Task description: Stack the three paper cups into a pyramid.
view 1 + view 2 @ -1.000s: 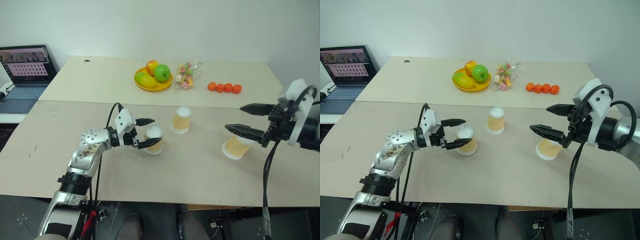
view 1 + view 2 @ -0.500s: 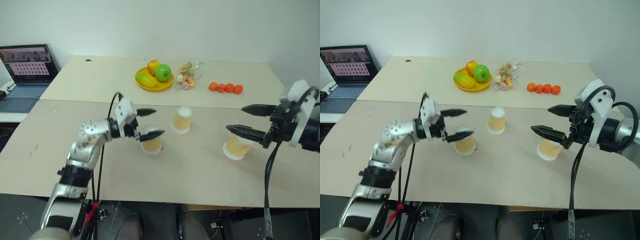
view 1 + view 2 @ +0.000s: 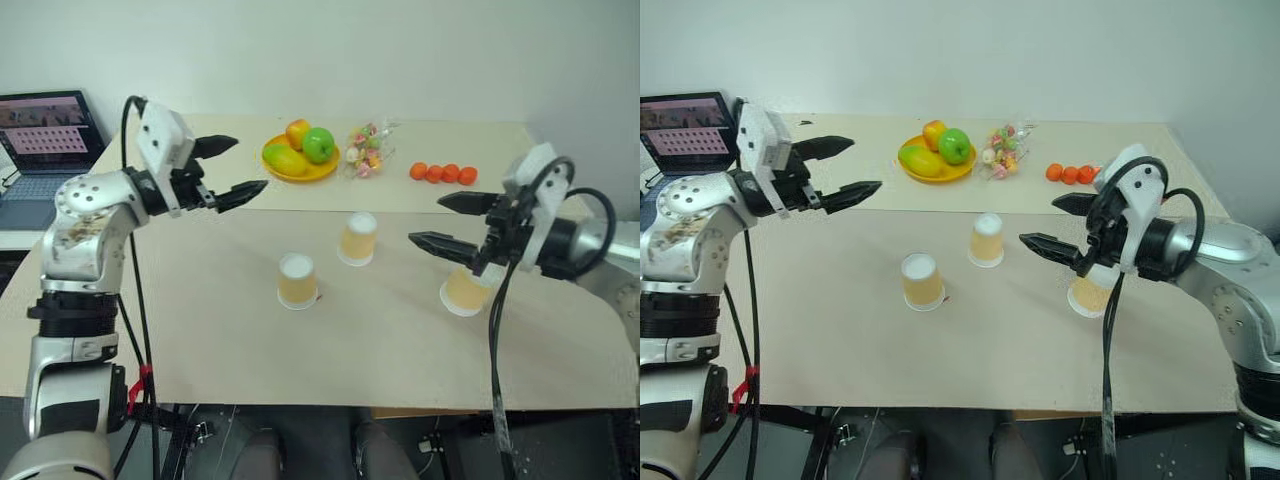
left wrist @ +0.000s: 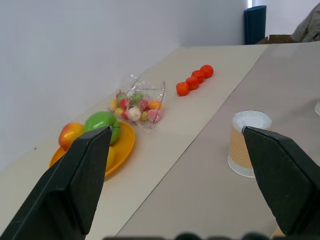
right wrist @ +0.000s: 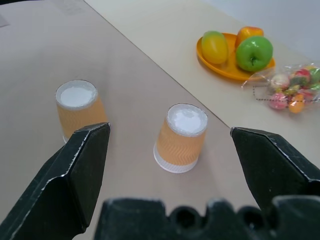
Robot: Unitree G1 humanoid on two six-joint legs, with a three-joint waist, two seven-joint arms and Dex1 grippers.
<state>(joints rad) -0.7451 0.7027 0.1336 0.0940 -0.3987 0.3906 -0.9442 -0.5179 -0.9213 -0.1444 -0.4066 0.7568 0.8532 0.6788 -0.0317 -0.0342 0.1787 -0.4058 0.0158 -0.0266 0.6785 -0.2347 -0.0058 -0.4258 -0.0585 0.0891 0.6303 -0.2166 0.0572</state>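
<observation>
On a beige tabletop, three pale orange tapered paper cups stand inverted and apart, none stacked; left gripper and right gripper hover wide-fingered, empty.

The left gripper no longer brackets the near cup; it now sits raised and off to the left, over the far table's edge, fingers spread and empty. That cup stands alone, upside down, clear of any gripper. The right gripper is a little farther in toward the middle cup, above the right cup.
</observation>
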